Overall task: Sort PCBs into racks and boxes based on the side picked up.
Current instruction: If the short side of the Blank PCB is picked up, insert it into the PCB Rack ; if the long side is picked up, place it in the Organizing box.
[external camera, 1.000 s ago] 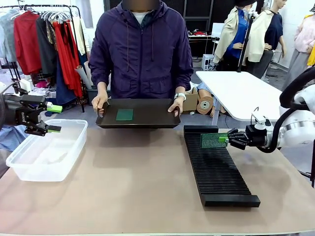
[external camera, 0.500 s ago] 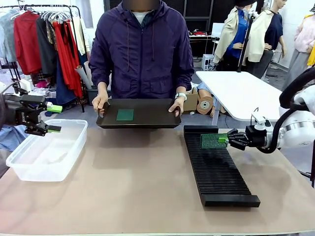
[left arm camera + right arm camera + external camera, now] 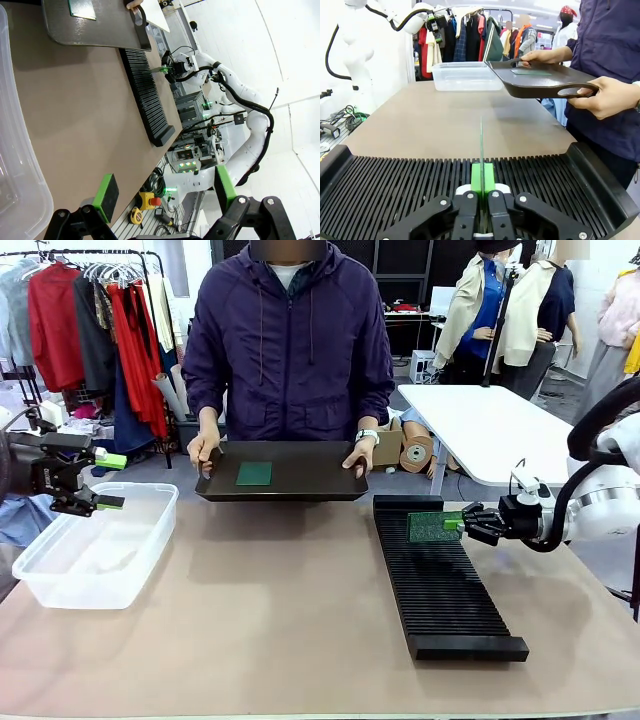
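At 3 o'clock in the front view, right end effector (image 3: 462, 524) clenched on the 3 o'clock edge of a PCB (image 3: 433, 527), board upright on its long edge, finely dotted lighter face toward the camera, over the 12 o'clock end of the rack (image 3: 445, 590). From the right wrist, board seen edge-on as a thin vertical line rising between the shut green pads (image 3: 489, 176), above the ribbed slots; cannot tell whether its lower edge sits in a slot. Rack lying lengthwise from 12 to 6 o'clock on the table (image 3: 270, 610), toward the 4 o'clock part of it. At 9 o'clock, left end effector (image 3: 110, 481) released, its fingers well apart, hanging over the 10 o'clock corner of the box (image 3: 60, 570) and clear of its rim. Box translucent, resting on the table at 9 o'clock. At 12 o'clock, a black tray (image 3: 310, 483) held level above the table's far edge by a person's hands (image 3: 203, 449), one at each short end; second PCB (image 3: 253, 473) lying flat on it, plain green face up, toward the tray's 9 o'clock side
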You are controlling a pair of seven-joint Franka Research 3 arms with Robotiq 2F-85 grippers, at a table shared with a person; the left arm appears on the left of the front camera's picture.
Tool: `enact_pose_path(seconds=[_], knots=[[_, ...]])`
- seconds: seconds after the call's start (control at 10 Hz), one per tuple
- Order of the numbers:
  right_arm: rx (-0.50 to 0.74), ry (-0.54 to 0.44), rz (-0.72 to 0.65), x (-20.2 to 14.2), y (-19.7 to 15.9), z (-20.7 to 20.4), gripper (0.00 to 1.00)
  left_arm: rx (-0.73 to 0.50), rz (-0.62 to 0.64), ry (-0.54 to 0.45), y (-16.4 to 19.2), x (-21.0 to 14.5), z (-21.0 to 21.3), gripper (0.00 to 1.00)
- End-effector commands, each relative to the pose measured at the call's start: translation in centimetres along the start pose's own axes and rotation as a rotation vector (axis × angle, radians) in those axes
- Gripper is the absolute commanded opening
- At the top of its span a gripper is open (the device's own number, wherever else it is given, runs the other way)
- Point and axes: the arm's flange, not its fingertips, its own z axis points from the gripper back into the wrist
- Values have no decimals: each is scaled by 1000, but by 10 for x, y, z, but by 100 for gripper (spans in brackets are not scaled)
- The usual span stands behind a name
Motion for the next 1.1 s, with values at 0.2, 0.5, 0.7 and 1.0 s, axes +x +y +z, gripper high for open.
enact_pose_path(seconds=[0.2, 0.5, 0.7, 1.0], knots=[[-13, -1, 0, -1, -4, -1, 0, -2, -2, 4, -2, -1, 1, 100], [-1, 19, -7, -2, -11, -5, 0, -2, -2, 4, -2, -1, 1, 100], [10, 15, -13, -6, -14, -8, 0, -2, -2, 4, -2, -1, 1, 100], [8, 23, -20, -12, -17, -8, 0, -2, -2, 4, -2, -1, 1, 100]])
